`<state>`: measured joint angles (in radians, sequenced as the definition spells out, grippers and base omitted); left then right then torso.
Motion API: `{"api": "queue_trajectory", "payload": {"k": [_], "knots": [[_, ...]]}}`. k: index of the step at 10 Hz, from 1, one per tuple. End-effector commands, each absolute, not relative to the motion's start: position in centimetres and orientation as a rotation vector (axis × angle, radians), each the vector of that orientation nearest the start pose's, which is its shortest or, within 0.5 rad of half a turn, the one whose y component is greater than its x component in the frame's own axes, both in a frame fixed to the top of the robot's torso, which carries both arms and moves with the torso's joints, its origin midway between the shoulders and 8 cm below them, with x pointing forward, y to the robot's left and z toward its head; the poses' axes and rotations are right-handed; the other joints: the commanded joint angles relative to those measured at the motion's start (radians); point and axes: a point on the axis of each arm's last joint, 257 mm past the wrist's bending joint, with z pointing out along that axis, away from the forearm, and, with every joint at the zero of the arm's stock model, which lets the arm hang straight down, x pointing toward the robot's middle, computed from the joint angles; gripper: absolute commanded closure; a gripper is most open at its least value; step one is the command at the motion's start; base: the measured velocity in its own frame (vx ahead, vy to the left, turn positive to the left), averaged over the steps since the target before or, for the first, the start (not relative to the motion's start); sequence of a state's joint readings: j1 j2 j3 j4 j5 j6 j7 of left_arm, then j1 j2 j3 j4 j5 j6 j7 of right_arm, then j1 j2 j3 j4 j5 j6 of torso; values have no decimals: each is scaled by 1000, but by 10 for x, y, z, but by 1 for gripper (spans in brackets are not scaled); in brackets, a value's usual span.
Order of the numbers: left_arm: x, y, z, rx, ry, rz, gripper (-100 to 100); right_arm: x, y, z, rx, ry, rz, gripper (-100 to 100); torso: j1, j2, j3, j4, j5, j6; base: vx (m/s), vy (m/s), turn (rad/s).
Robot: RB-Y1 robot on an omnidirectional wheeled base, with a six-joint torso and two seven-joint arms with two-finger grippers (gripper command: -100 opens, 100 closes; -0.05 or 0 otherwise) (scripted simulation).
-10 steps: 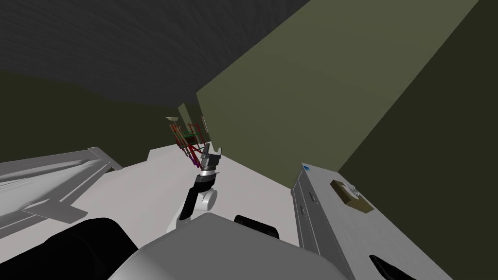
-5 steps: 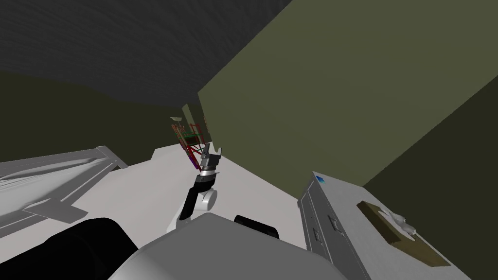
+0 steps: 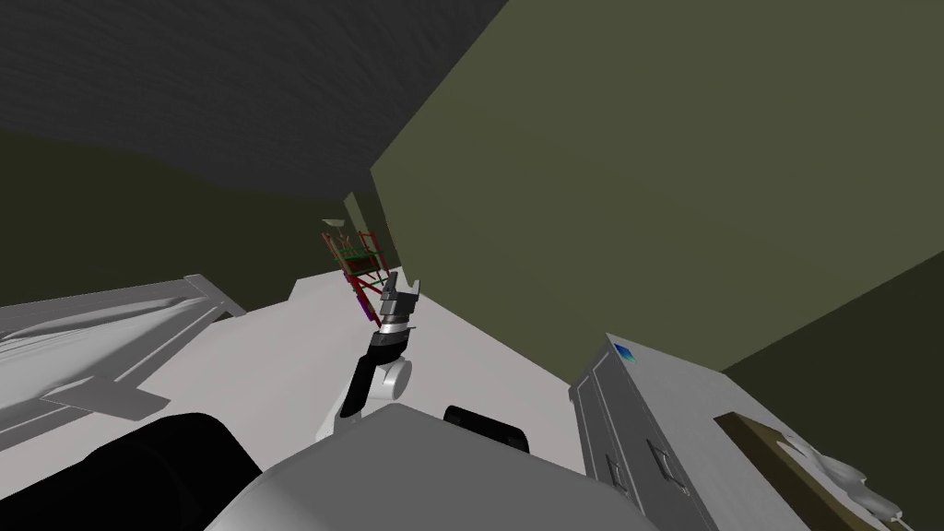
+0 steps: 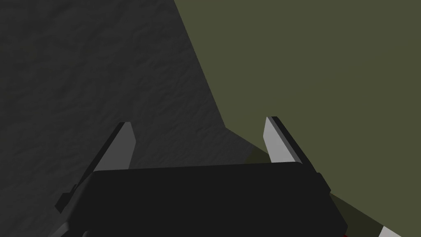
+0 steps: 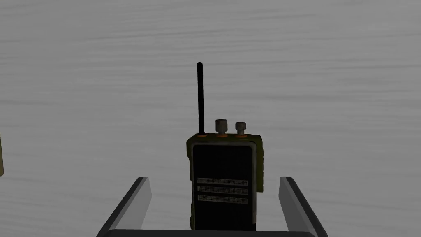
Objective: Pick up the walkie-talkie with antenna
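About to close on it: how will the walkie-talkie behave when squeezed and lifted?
The walkie-talkie looks boxy and rigid, so the fingers should likely grip its straight sides firmly. Its thin antenna may flex or snag. With flat faces, it seems unlikely to roll.

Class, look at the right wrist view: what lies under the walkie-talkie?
A flat, light grey surface spreads out all round the walkie-talkie. The patch directly beneath its body is covered, and its lower end is hidden by the dark body of the right gripper, between open fingers.

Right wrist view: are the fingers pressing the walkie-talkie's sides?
No, the walkie-talkie lies between the open fingers of the right gripper, a gap on each side.
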<state>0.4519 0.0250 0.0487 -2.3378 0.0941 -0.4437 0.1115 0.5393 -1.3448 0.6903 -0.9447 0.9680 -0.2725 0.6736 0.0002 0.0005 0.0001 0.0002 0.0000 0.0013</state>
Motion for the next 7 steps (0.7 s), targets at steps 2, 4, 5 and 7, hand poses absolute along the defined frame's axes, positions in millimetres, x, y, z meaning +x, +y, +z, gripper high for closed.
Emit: {"api": "queue_trajectory", "payload": {"k": [2, 4, 5, 7], "knots": [[340, 296, 56, -692, 512, -1450, 0, -46, -713, -452, -1816, 2724, -463, -100, -2, 1, 0, 0, -1, 0, 10, -66, 54], [340, 296, 56, -692, 512, -1450, 0, -42, -716, -449, -1822, 2720, -463, 100, -1, 2, 1, 0, 0, 0, -1, -20, -2], [340, 296, 56, -692, 512, -1450, 0, -44, -715, -450, -1823, 2723, -457, 100, 0, 2, 1, 1, 1, -2, 0, -2, 13], [340, 296, 56, -692, 512, -1450, 0, -43, -715, -450, -1823, 2721, -460, 100, 1, 2, 1, 1, 1, 0, 0, 0, 0]]}}
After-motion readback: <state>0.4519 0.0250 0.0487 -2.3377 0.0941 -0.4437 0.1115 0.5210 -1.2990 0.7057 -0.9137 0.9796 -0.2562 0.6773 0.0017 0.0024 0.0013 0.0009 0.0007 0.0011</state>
